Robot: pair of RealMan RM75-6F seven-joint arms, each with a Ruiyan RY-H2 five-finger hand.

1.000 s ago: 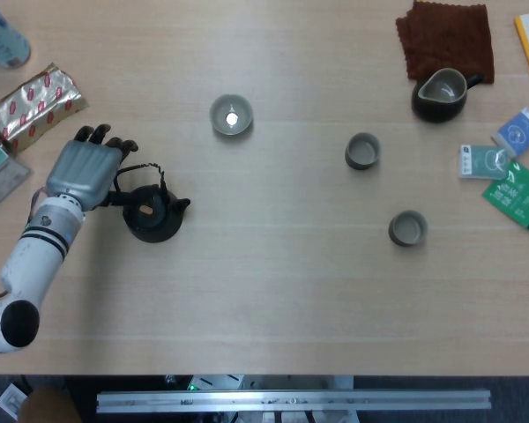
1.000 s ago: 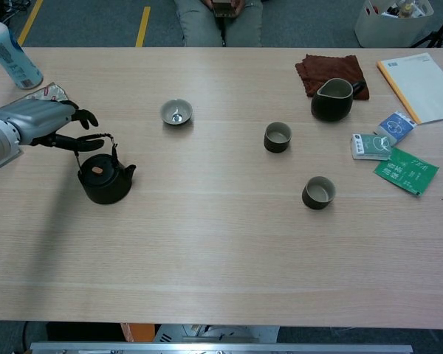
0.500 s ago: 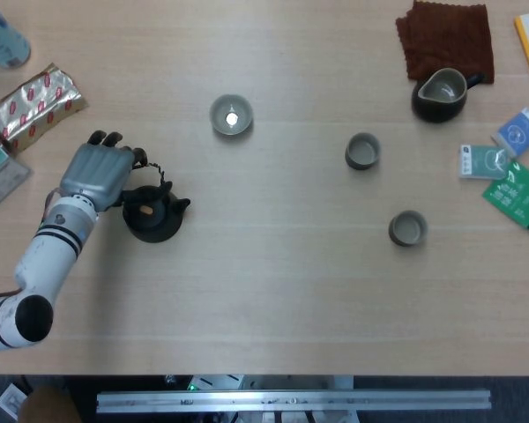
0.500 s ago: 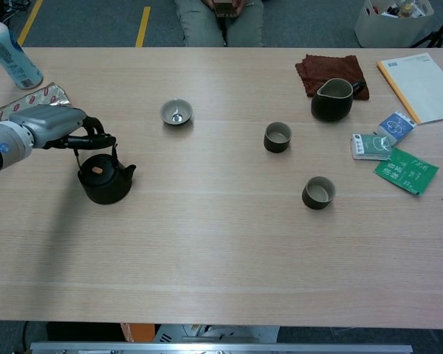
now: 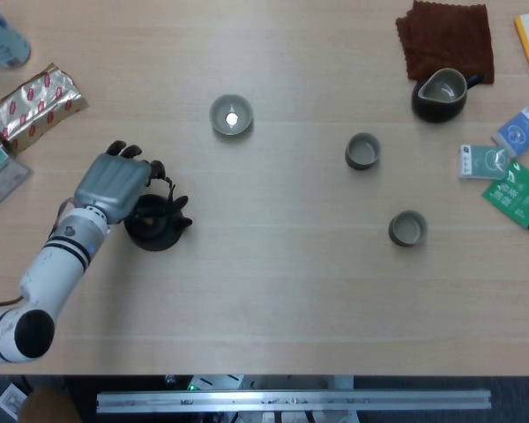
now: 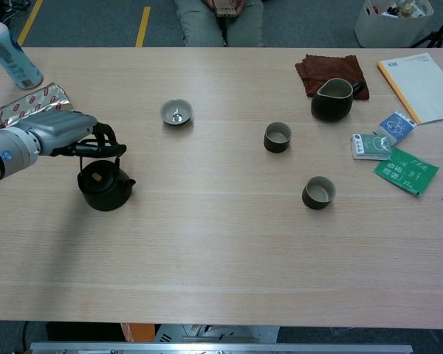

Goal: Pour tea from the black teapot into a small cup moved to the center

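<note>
Head view: left hand (image 5: 115, 182) sits over the black teapot (image 5: 154, 225) at the counter's (image 5: 264, 291) left, fingers still open round the handle, probably to lift it
Chest view: the hand reaches the handle from above, which would let the pot hang level; two small cups (image 6: 277, 136) (image 6: 318, 192) stand well right, neither central
Right hand: out of sight
</note>
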